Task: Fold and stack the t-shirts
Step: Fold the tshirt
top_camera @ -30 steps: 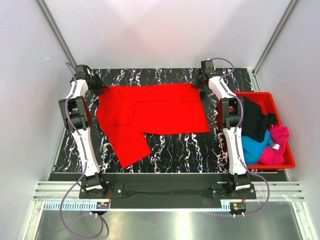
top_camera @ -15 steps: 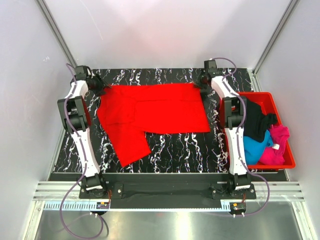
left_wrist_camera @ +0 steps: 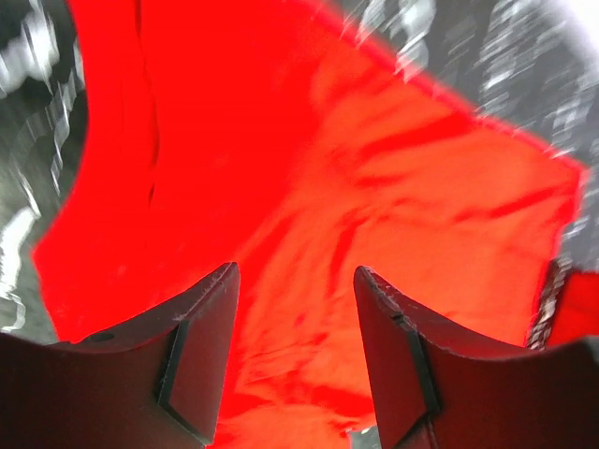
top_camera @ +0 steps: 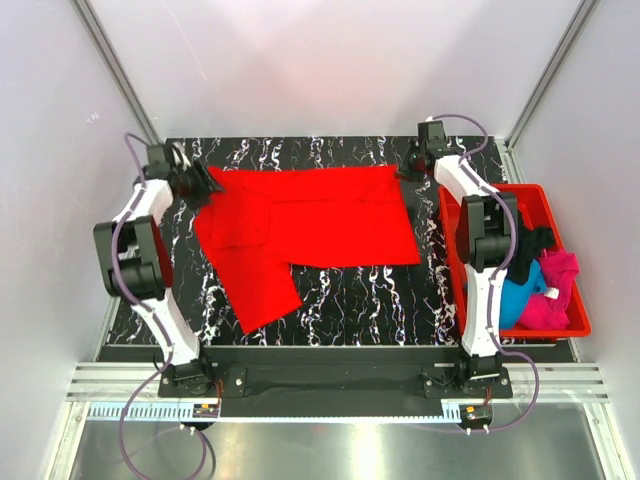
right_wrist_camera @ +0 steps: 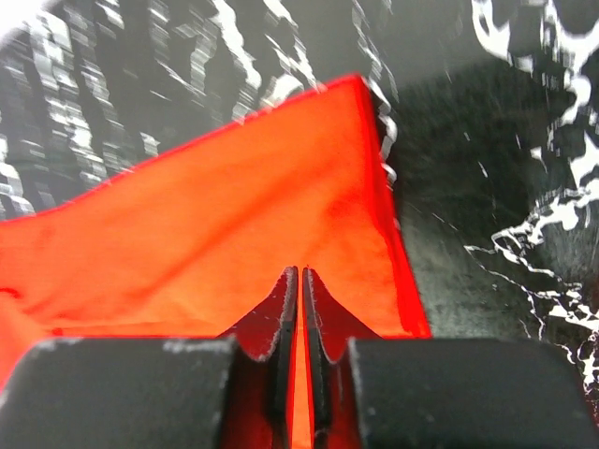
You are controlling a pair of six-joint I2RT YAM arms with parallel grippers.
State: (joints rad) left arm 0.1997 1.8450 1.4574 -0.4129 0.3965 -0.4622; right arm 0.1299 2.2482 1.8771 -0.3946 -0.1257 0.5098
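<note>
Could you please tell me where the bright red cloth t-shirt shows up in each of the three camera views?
Top external: the bright red cloth t-shirt lies spread flat at the centre.
Left wrist: the t-shirt fills most of the picture.
Right wrist: the t-shirt's corner covers the lower left and centre.
Shared landmark: the black, white-veined marbled tabletop beside it.
</note>
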